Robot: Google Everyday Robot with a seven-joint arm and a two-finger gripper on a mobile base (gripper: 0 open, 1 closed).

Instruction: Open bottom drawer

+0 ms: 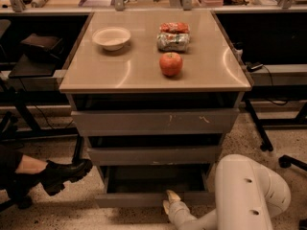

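So the bottom drawer (139,199) is sitting low in the middle of the frame, the narrowest of the three grey fronts; it's pulled out a bit from the cabinet, so you can see down into its shallow dark tray behind the front panel. The gripper (169,201) is right at that front panel, a little right of its middle, at the bottom centre of the shot. One of the pale fingertips (173,195) pokes up at the top edge of the front, on the tray side; the other sits lower, out in front of the panel. So the fingers are only slightly apart, with the drawer's front lip between them, and it looks like they're pinching it. The chunky white arm (247,190) fills the lower right corner and reaches in from there.

Above it is the mid-sized drawer front (153,155), then the widest drawer front (153,122) with a few pale scratches toward its right side; both look closed or nearly so. On the tan cabinet top (115,71) there's a white bowl (111,37) at upper left, a red apple (171,63) near the centre, and a crinkly snack bag (173,36) just behind the apple. Someone's black shoe (64,174) is at the lower left, on the speckled floor (268,143).
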